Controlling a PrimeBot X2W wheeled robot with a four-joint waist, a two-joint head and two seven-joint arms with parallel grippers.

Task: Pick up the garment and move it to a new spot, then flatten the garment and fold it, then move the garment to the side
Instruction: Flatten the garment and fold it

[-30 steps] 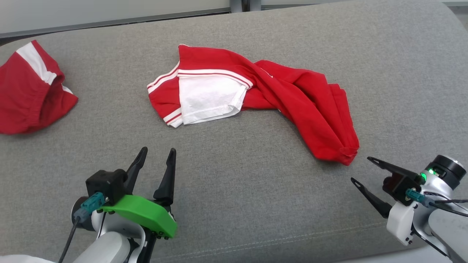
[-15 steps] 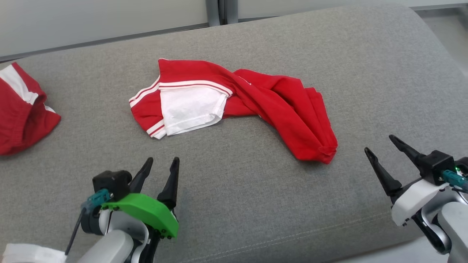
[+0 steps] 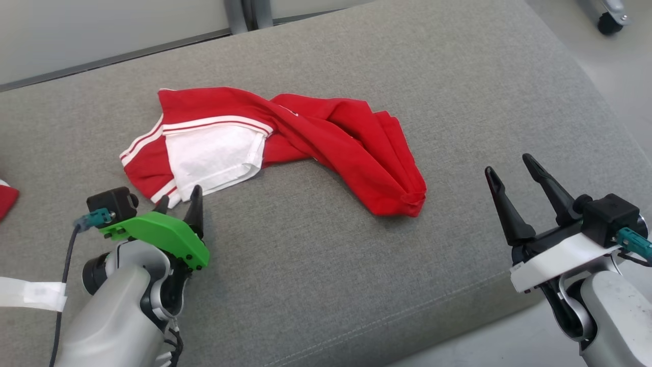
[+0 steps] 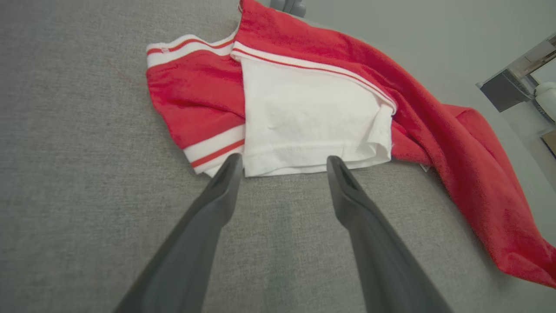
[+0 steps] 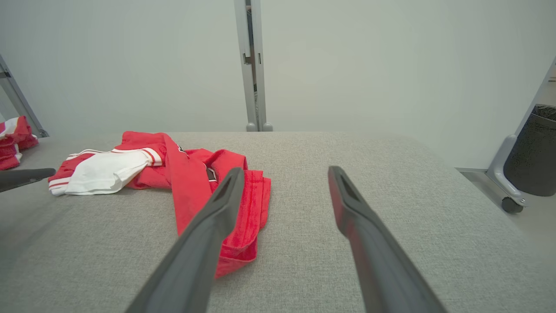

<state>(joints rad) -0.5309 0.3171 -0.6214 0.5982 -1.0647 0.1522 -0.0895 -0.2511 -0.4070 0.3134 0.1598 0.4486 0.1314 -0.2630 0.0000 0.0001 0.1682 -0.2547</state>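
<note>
The garment (image 3: 316, 137), red with a white panel and striped trim, is seen lying crumpled on the grey cushion (image 3: 356, 265), toward its middle. The left gripper (image 3: 179, 196) is held open and empty, its tips set just at the near edge of the white panel; whether cloth is touched cannot be told. The right gripper (image 3: 508, 164) is likewise spread and empty, apart from the garment's red end. A second red piece (image 5: 13, 141) is seen at the cushion's far left.
</note>
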